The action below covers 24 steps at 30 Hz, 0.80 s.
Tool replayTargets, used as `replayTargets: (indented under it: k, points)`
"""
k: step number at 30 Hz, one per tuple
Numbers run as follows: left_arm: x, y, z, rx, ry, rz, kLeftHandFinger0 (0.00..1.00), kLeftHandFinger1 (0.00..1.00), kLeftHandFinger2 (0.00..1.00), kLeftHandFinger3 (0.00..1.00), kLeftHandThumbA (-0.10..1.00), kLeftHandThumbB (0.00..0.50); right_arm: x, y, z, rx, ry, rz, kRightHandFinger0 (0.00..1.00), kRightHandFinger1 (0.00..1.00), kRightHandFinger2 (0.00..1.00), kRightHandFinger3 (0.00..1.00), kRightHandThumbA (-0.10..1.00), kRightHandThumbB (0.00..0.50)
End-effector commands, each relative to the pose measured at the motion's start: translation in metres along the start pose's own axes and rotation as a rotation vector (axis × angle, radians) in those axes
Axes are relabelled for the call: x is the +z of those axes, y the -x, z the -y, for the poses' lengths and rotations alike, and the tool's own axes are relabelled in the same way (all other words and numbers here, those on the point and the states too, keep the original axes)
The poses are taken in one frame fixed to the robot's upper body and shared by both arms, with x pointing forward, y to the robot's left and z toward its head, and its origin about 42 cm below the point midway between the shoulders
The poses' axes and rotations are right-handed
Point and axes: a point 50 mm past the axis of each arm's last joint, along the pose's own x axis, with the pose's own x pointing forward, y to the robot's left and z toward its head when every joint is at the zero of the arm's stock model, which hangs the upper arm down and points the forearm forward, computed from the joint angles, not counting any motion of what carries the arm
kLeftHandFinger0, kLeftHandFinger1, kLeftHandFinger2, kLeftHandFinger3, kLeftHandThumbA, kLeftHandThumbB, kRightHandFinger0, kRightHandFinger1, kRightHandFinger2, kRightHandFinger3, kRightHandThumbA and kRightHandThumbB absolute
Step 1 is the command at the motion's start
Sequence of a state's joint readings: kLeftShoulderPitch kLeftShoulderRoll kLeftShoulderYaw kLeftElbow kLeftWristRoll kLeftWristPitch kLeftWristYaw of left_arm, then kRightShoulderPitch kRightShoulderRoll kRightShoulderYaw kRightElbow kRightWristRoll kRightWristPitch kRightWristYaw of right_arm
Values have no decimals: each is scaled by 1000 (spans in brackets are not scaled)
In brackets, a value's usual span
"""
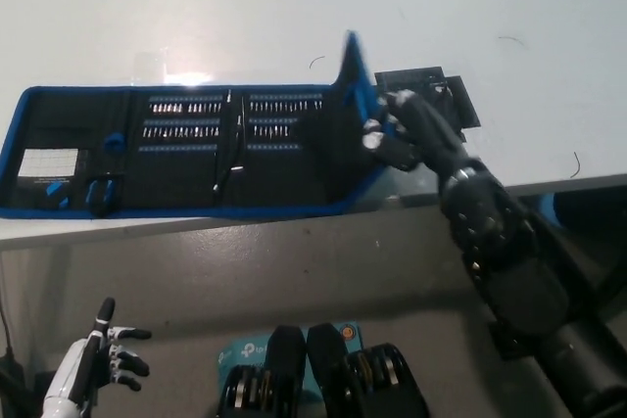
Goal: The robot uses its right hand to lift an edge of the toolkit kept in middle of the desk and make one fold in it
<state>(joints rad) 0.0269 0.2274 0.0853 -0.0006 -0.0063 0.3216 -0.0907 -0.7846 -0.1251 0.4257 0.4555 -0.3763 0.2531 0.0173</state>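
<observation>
You have the right hand (397,134) at the right end of the toolkit (186,149), its fingers (377,134) closed on the end flap (353,95), which stands nearly upright with its blue edge pointing up. The rest of the toolkit lies flat and open along the near edge of the white surface (441,7), stretching from the flap toward the surface's left side. Inside it you can see two blocks of screwdriver bits (240,119) in rows, a pair of tweezers (227,144) lying between them, and a small white card (44,162) with some blue pieces beside it at the left end. Just behind the right hand, a dark flat piece (446,95) lies on the surface; you cannot tell from this view whether it belongs to the toolkit. The black right arm (509,271) comes up from the lower right and crosses the near edge of the surface. Your left hand (98,364) rests low at the lower left, off the surface, holding nothing, with its fingers spread apart.
</observation>
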Motion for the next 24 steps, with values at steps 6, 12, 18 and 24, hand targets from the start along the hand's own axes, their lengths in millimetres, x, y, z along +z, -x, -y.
replayTargets:
  k: [6, 12, 18, 24]
  points:
    - [11, -4, -3, -17, -28, 37, 390, 390, 298, 500, 1000, 500, 68, -21, -14, 129, 291, 83, 0, 102, 145, 281, -100, 245]
    - [17, -8, -3, -27, -17, 53, 382, 383, 309, 493, 1000, 500, 66, -13, -44, 210, 402, 54, 0, 93, 176, 396, -100, 262]
    - [22, -13, -3, -32, -33, 64, 432, 400, 307, 487, 1000, 500, 39, -6, -74, 292, 537, -10, 0, 40, 152, 483, -100, 258]
    - [29, -16, -2, -41, -42, 70, 407, 387, 292, 470, 1000, 500, 14, 0, -103, 406, 673, -73, 174, 239, 389, 878, 91, 222]
